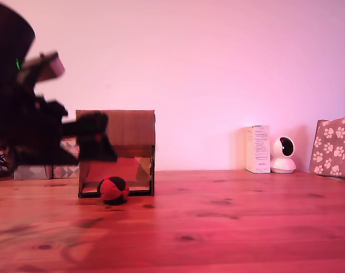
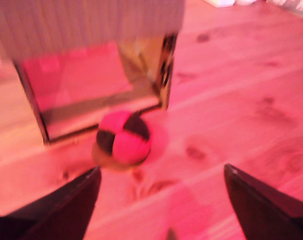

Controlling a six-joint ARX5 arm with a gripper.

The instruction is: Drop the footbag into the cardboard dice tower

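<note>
The red and black footbag lies on the wooden table just in front of the lower opening of the brown cardboard dice tower. In the wrist view the footbag rests free on the wood before the tower, whose sloped ramp shows inside the opening. My gripper is open, its two dark fingers spread wide with nothing between them. In the exterior view the gripper hangs blurred in front of the tower's left half, above the footbag.
Small patterned boxes sit behind the arm at the exterior view's left. A white carton, a white round camera and a paw-print box stand at the back right. Bare table stretches across the front.
</note>
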